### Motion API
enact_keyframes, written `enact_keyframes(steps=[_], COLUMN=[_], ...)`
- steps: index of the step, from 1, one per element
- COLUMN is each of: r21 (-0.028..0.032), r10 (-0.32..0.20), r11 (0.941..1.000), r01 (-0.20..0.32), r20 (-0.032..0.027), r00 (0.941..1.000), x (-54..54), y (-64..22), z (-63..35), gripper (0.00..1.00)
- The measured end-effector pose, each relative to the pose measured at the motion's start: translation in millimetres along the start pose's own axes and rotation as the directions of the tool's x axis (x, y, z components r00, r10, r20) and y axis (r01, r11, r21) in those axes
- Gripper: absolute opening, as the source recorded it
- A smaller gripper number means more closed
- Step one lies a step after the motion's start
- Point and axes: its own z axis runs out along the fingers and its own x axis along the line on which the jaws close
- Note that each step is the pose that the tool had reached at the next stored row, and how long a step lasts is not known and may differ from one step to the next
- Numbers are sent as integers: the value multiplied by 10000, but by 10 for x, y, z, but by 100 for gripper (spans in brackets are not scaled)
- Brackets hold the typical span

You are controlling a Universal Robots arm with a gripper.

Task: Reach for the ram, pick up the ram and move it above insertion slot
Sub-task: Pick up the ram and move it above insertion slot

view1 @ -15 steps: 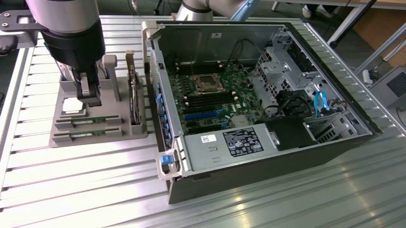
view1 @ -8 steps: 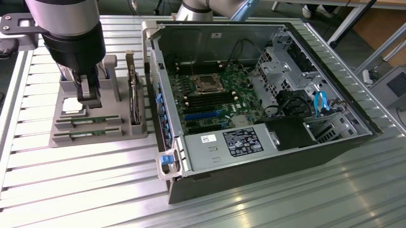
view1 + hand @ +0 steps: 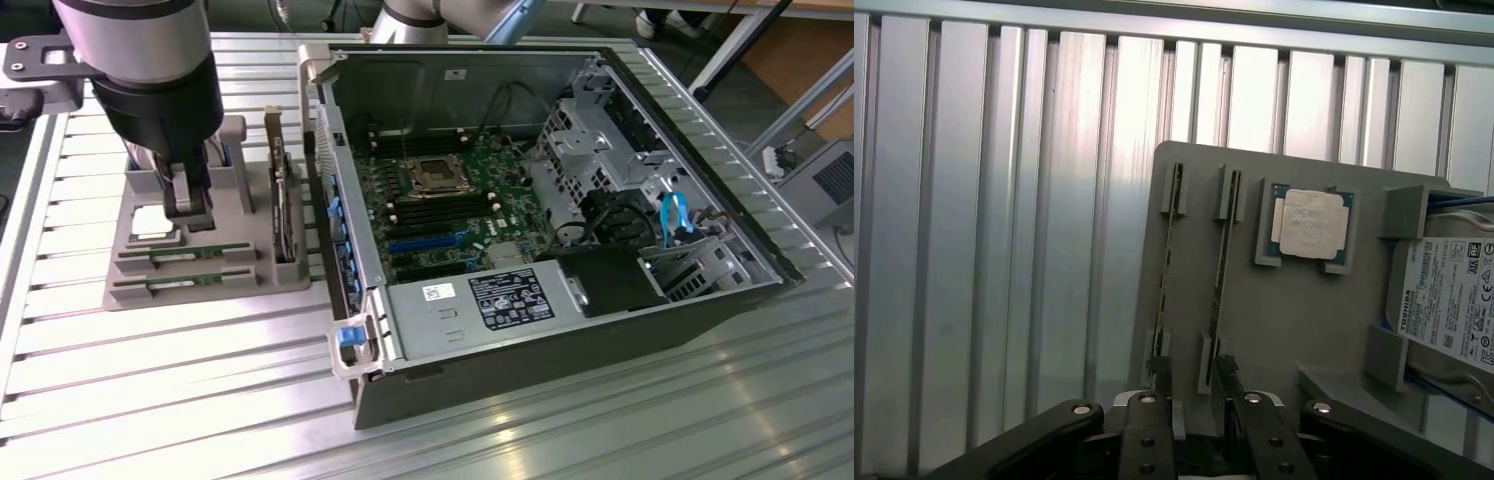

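While the gripper (image 3: 1194, 378) hangs open, the grey holder (image 3: 1274, 320) carries two rams (image 3: 1221, 275) (on edge), processor (image 3: 1312, 224), hard drive (image 3: 1452, 300).

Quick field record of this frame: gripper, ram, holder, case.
gripper: open, holding nothing, over the holder with fingertips by the ends of the ram sticks
ram sticks: two, on edge in their slots, neither gripped
holder: gray, on the slatted table; also carries a processor chip and a hard drive
PC case: open, to the exterior view's right of the holder, motherboard exposed
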Motion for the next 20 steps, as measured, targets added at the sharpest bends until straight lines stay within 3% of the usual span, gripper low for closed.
enact_keyframes(steps=[20], r21=[0], r10=[0], r11=[10000], r01=[0], r20=[0], r00=[10000], x=[5], y=[-3], z=[74], gripper=[30])
